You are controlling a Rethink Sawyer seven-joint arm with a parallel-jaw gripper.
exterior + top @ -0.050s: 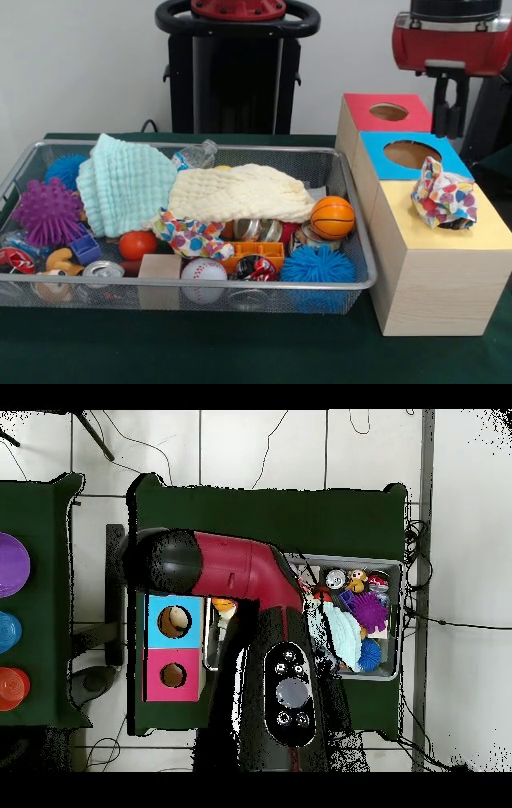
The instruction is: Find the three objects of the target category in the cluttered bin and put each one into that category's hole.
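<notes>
Gripper [448, 108] hangs empty, fingers nearly together, above the yellow box, with the patterned cloth [444, 194] sitting just below it on the yellow box [448, 232].

The wire bin [352, 208] sits on the green worktop [240, 352]. In the bin a mint cloth [124, 184] and a cream cloth [240, 192] lie over balls and cans. Just right of the bin stands a wooden box [432, 280]; a patterned cloth [442, 196] rests on its yellow top. The tool [448, 108] hangs above the box's yellow part.
</notes>
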